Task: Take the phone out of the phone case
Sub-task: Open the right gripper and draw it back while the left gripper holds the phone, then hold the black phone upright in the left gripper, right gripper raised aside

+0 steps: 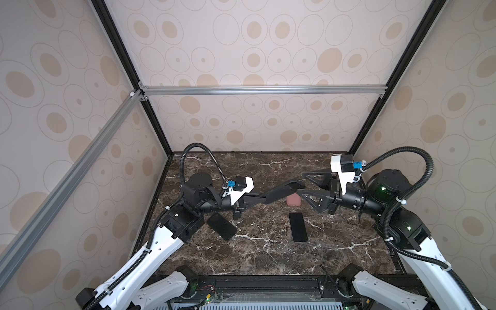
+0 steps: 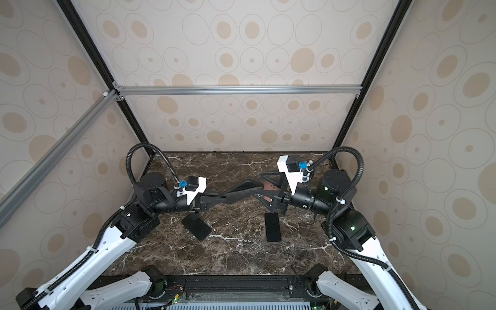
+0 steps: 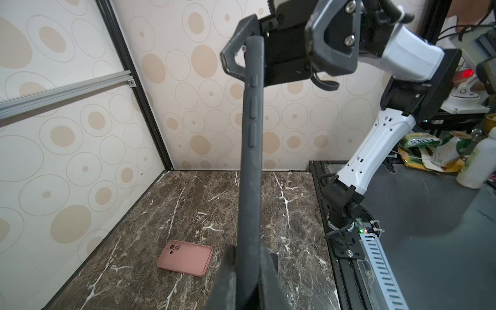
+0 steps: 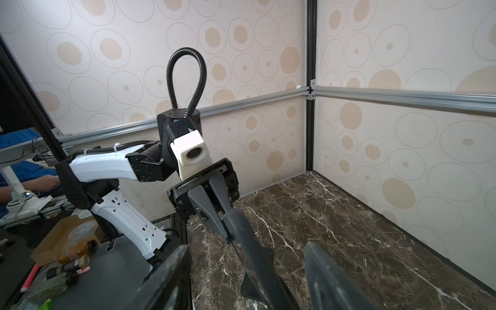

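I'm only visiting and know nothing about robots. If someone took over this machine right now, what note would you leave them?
Left gripper: shut on one end of the black phone case, held above the table.
Right gripper: open, jaws either side of the case's far end, not clamped.
Lying on the table: a black phone by the left arm, a black phone mid-table, a pink phone case beyond it.
Done: two phones appear out of cases.
To do: unclear whether the held case is empty; check, then put it down.
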{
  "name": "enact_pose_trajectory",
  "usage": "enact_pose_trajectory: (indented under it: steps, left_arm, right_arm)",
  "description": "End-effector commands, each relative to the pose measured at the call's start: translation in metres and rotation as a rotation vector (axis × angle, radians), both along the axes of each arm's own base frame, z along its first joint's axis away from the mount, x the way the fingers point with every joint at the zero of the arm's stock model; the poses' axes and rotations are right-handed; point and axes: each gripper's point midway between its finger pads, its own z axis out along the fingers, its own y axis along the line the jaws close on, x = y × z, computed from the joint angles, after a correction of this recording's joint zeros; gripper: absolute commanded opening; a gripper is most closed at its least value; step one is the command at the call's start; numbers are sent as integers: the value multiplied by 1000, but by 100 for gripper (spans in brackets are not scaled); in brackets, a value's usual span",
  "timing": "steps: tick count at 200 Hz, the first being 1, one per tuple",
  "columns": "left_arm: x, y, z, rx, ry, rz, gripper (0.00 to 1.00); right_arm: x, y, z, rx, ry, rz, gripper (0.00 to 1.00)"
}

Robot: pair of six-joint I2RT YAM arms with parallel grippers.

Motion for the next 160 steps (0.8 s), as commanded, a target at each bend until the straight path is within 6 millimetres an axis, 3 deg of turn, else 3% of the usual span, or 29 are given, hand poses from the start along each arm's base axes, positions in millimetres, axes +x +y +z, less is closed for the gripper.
enact_pose_trajectory:
  steps: [1, 67, 160]
  left_arm:
    - [-13, 0, 23, -6, -140, -68, 0]
    - [-16, 0, 27, -12, -152, -87, 0]
    - [-17, 1, 33, -51, -158, -82, 0]
  right_arm:
    - [-11, 11, 0, -7, 56, 118, 69]
    - [-17, 28, -6, -9, 213, 266, 57]
    - [-9, 36, -11, 26, 293, 294, 36]
